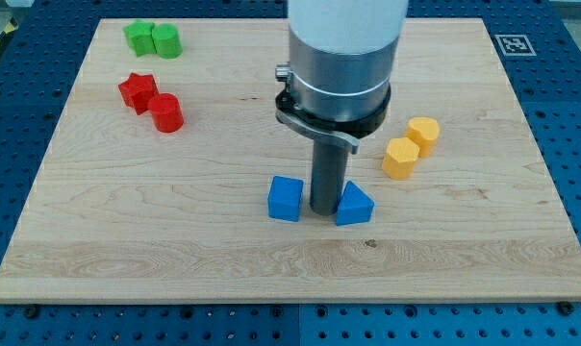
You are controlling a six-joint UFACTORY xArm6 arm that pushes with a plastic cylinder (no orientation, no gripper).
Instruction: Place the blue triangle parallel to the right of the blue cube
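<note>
The blue cube (285,199) sits on the wooden board (271,269) near its middle. The blue triangle (354,205) lies a short way to the cube's right, at about the same height in the view. My tip (323,211) stands between the two, touching or almost touching the triangle's left side and a little apart from the cube. The arm's grey and white body rises from the rod toward the view's top.
A green star (138,37) and green cylinder (166,41) sit at the top left. A red star (137,91) and red cylinder (166,112) lie below them. Two yellow blocks (400,158) (423,132) lie at the right.
</note>
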